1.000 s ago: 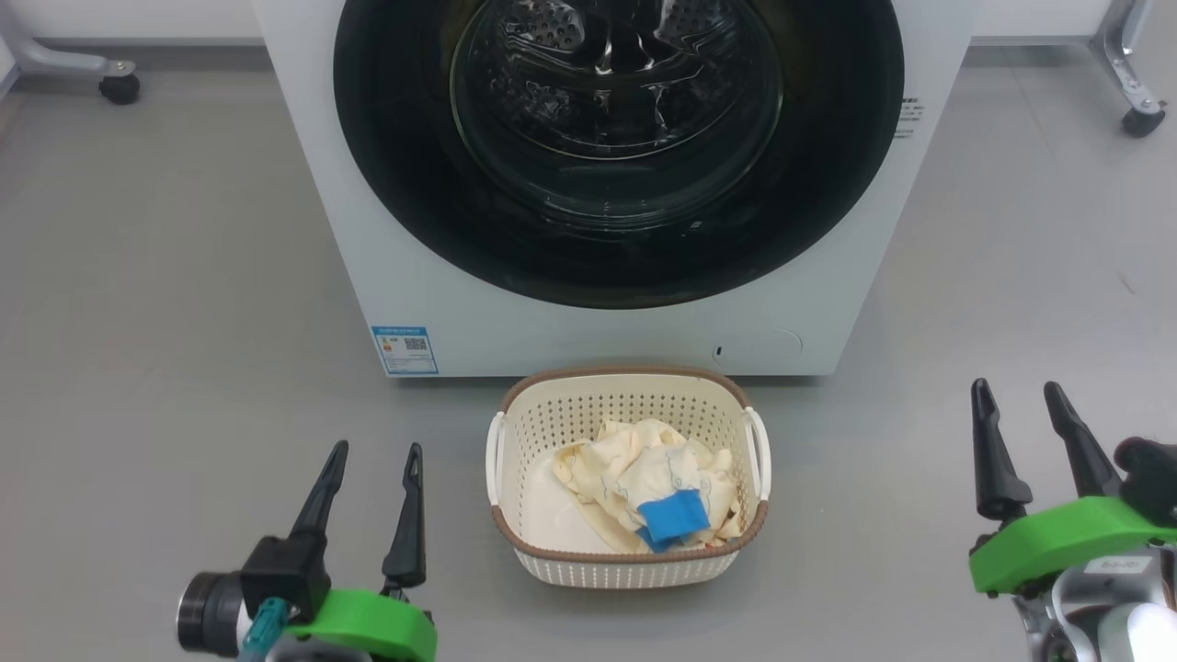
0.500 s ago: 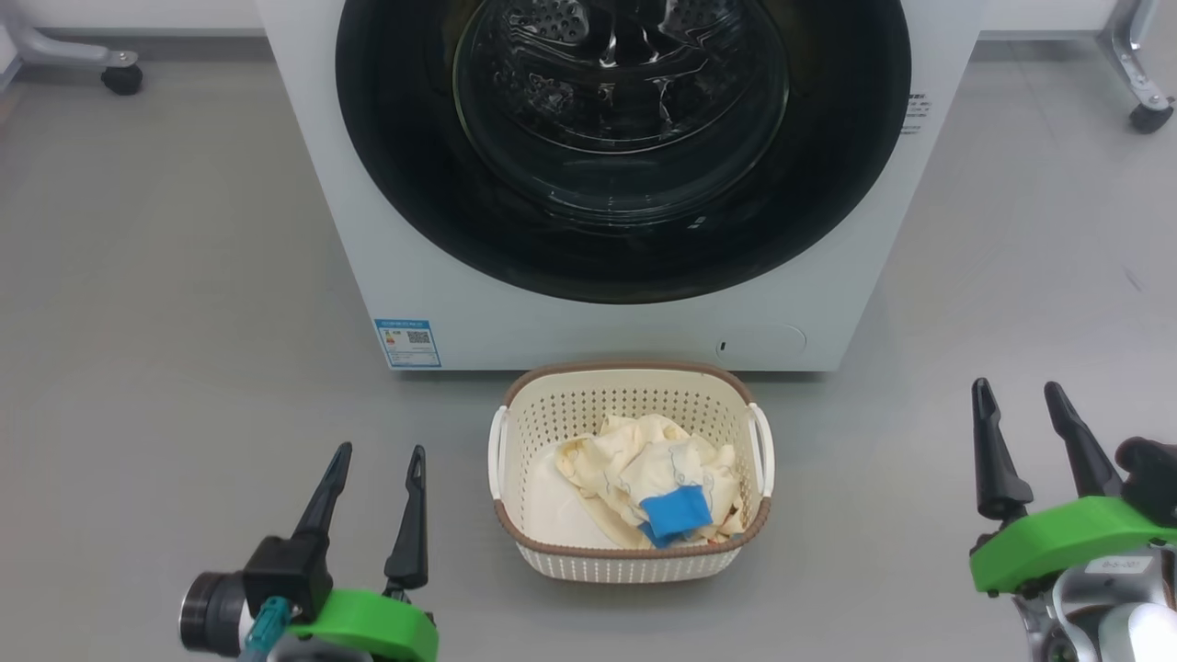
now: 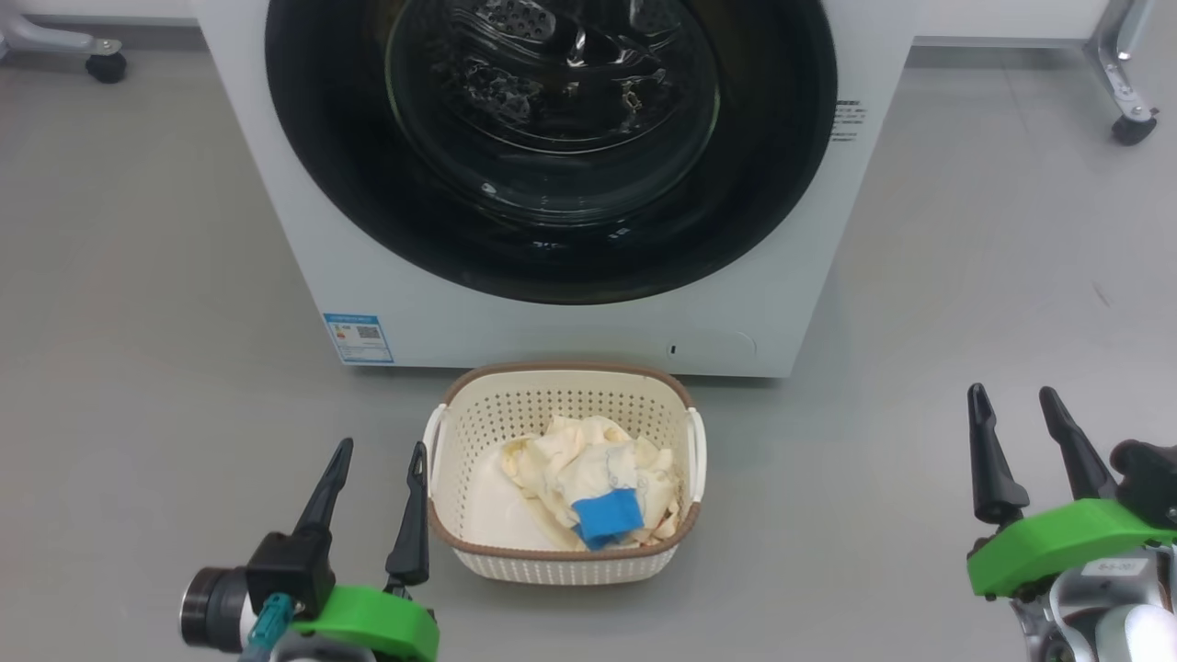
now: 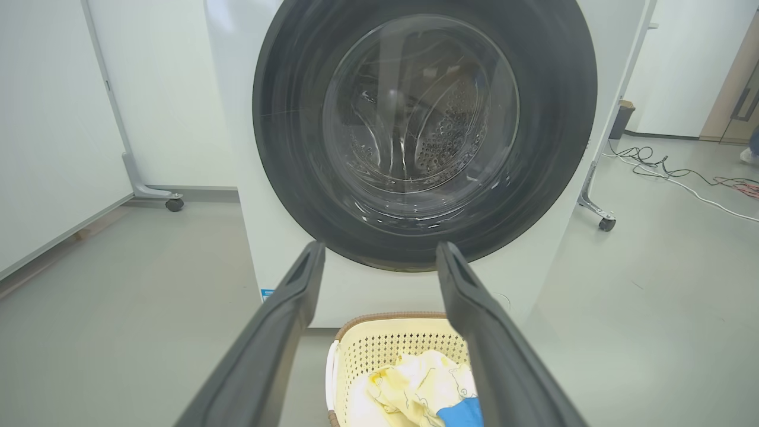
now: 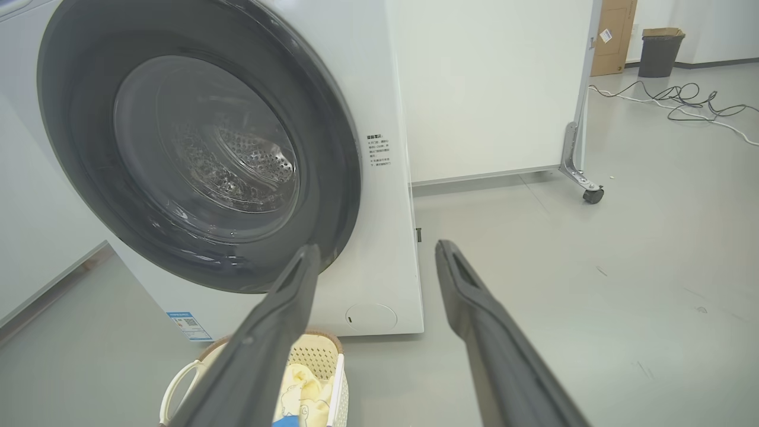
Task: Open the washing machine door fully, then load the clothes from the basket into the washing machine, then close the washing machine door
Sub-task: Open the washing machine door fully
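Head view: the machine point(image 3: 276, 230) stood upright on the floor point(image 3: 138, 322), its front toward the robot. The round door point(image 3: 552, 119) lay shut flat against that front, its glass bulging toward the camera. The steel drum point(image 3: 501, 87) showed through the glass. A blue sticker point(image 3: 358, 337) sat at the machine's lower left corner.

The basket point(image 3: 561, 370) stood upright on the floor just in front of the machine, mouth up. Its handles point(image 3: 697, 441) were at its left and right ends, so its long axis ran side to side. The clothes point(image 3: 588, 469) lay crumpled inside it, heaped toward the right and near side, with a blue patch point(image 3: 607, 517) on top.

The left claw point(image 3: 382, 446) hung just beside the basket's left end, wide and holding nothing, fingers pointing toward the machine. The right claw point(image 3: 1011, 390) was well apart to the right, also wide and holding nothing.
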Motion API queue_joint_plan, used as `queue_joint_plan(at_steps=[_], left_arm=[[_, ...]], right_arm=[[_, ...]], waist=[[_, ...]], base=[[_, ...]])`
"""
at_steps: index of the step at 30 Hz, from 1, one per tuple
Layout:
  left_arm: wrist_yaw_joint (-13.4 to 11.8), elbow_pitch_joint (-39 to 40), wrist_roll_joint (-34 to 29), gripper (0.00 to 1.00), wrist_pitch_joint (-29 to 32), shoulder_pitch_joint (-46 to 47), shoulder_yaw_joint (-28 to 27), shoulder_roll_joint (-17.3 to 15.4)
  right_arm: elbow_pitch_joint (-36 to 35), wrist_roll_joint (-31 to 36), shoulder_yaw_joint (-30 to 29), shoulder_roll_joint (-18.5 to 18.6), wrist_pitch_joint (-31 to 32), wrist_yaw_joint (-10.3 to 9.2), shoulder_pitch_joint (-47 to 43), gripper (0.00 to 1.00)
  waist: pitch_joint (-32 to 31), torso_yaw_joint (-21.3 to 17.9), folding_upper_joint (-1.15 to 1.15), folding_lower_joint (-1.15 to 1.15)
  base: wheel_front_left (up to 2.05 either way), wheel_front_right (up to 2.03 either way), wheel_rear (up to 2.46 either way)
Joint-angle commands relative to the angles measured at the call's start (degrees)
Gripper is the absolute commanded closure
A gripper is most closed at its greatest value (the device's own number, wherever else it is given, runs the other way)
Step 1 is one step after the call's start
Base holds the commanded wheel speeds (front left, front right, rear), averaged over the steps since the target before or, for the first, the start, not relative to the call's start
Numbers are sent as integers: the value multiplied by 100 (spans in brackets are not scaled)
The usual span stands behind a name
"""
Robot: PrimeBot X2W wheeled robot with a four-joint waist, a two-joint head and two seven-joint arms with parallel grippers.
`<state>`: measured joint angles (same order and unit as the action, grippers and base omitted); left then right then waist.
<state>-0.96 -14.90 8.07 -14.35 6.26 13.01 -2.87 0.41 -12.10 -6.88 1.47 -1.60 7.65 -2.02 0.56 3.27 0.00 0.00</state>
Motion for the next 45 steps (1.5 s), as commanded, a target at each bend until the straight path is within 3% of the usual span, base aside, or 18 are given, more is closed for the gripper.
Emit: queue_joint_plan(at_steps=[1,24,45], left_arm=[[28,172,-47,0,-65,297,-203,-39],[-26,332,20,0,-65,307,-272,-22],[23,405,-85,0,-65,265,-270,-13]], right_arm=[[-165,-14,131,141,-60,-16,246,0],[-83,-57,95,141,-113,-16,256,0],[-85,-42,97,141,-115,-16,252,0]], waist=[[-10,-2,0,0],[15,-16,0,0],[11,-1,0,0]], base=[[123,123,-246],[118,118,-236],[16,16,-32]])
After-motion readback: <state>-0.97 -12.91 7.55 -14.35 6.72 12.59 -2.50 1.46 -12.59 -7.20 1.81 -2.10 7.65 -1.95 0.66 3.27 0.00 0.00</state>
